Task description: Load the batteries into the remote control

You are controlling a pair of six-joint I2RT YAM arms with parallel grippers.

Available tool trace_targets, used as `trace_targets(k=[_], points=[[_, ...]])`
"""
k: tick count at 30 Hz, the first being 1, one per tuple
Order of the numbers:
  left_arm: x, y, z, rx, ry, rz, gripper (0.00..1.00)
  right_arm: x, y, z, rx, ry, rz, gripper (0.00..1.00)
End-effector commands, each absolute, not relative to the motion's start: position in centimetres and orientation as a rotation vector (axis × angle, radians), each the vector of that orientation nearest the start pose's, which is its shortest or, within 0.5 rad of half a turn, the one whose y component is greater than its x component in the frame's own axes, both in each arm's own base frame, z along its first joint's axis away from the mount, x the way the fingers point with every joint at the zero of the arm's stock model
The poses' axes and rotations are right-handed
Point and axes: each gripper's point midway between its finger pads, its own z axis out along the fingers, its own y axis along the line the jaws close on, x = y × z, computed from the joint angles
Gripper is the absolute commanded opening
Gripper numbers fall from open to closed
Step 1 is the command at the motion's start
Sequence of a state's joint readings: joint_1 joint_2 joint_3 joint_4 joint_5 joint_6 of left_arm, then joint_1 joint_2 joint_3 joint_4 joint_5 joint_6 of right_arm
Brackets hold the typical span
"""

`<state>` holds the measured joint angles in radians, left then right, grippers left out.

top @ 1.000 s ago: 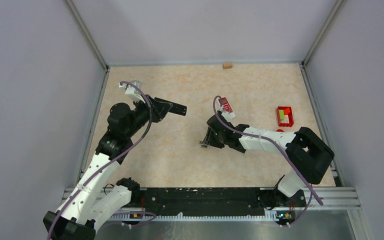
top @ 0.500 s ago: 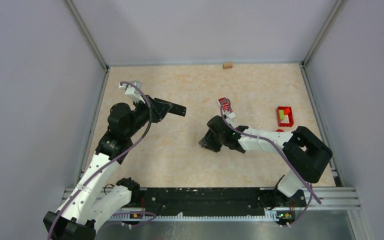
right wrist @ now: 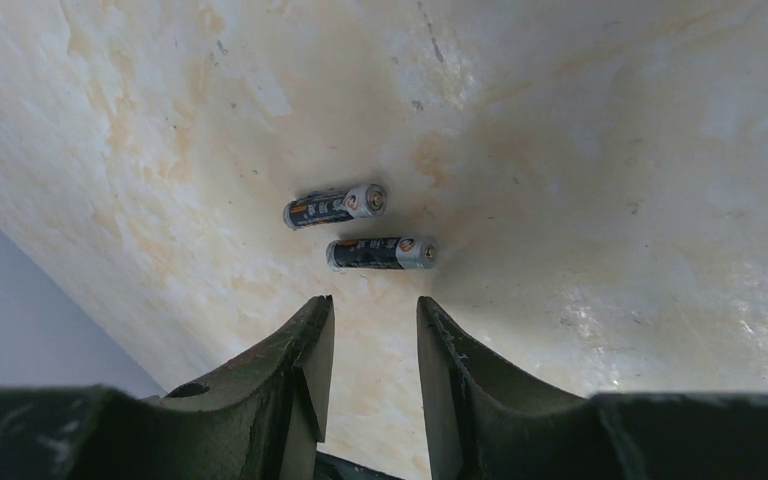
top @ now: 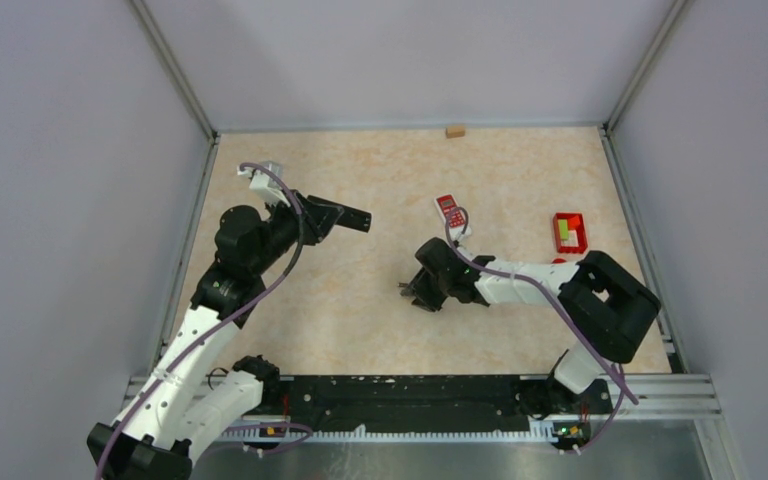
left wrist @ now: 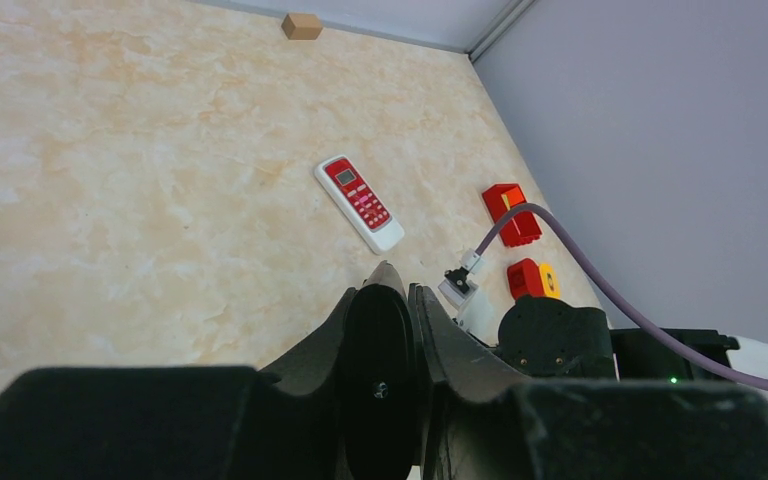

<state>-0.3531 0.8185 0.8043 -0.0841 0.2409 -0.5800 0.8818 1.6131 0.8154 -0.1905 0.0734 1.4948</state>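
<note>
Two batteries, dark with silvery ends, lie side by side on the table in the right wrist view, one (right wrist: 335, 207) just beyond the other (right wrist: 381, 252). My right gripper (right wrist: 372, 310) is open and empty, its tips just short of the nearer battery; in the top view it (top: 415, 293) points down at mid-table. A red and white remote (top: 449, 213) lies face up behind it and also shows in the left wrist view (left wrist: 359, 203). My left gripper (left wrist: 398, 285) is shut on a black oblong object (left wrist: 380, 380), seen end-on, held above the table (top: 345, 217).
A red bin (top: 569, 232) with a yellow-green piece stands at the right, and a red and yellow piece (left wrist: 532, 278) lies near it. A small wooden block (top: 454, 130) sits at the back wall. Walls close in the table on three sides.
My right gripper has shifted a little toward the near edge and its wrist has turned; the red remote is still partly hidden by the arm's cable. The left arm has not moved.
</note>
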Motion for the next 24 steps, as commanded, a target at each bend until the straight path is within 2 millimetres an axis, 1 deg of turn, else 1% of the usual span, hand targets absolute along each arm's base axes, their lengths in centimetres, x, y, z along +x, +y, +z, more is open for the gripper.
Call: trace_targets(k=[1, 6, 18, 24], points=[[27.9, -16.6, 33.1, 0.003, 1.663, -0.887, 0.0, 22.0, 31.0, 2.5, 0.944, 2.624, 0.709, 0.37], [27.9, -16.5, 33.1, 0.002, 1.664, -0.882, 0.0, 22.7, 30.6, 2.4, 0.999, 2.615, 0.686, 0.37], [27.7, -16.3, 33.3, -0.002, 1.654, -0.88, 0.0, 23.2, 30.5, 2.4, 1.085, 2.634, 0.599, 0.36], [27.5, -16.0, 33.4, -0.013, 1.648, -0.874, 0.0, 23.8, 30.8, 3.0, 1.12, 2.628, 0.581, 0.35]])
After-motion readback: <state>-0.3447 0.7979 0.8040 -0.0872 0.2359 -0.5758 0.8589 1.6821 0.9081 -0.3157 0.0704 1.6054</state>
